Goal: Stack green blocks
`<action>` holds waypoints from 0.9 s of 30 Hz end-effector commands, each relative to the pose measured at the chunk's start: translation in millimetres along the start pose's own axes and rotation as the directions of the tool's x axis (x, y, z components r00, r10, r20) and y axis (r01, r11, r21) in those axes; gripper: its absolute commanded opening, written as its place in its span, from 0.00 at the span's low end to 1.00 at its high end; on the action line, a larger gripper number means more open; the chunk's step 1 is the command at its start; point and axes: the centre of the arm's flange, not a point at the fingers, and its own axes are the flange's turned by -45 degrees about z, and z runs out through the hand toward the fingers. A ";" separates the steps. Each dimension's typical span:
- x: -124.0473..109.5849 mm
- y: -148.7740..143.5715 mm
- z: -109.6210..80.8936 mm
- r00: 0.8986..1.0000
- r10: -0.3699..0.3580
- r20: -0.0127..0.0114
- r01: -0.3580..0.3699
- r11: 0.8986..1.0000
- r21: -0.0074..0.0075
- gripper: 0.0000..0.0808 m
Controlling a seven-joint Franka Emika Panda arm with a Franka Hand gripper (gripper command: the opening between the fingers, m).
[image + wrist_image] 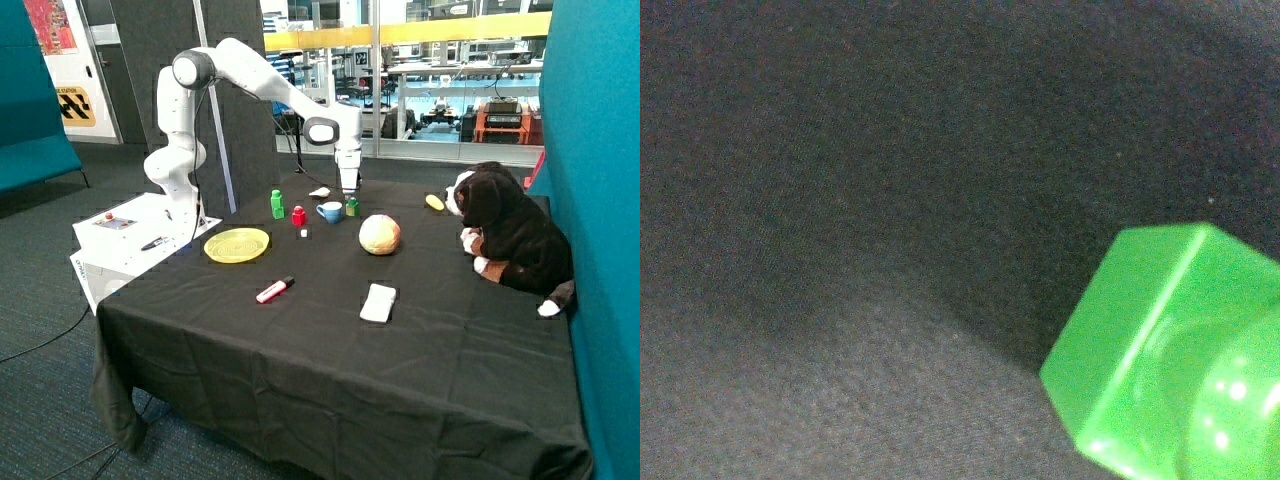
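Observation:
One green block (352, 207) stands on the black cloth right beside the blue cup (330, 211). My gripper (349, 188) hangs directly over it, very close or touching. The wrist view shows this green block (1170, 360) close up with its round stud on top, lying on the cloth. Farther off, past the small red block (298, 215), a taller green piece (277, 204) stands upright; I cannot tell whether it is one block or two stacked.
A yellow plate (237, 244) lies near the table edge by the robot base. A red marker (274, 290), a white cloth pad (378, 302) and a pale ball (380, 234) lie in front. A plush dog (510, 235) sits at the blue wall.

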 end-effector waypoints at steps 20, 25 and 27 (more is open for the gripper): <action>0.6 4.9 6.8 1.000 -0.001 -0.003 0.001 1.000 -0.001 0.44; 2.4 4.1 7.7 1.000 -0.003 -0.003 0.003 1.000 -0.001 0.46; 2.9 3.7 8.2 1.000 -0.003 -0.003 0.003 1.000 -0.001 0.40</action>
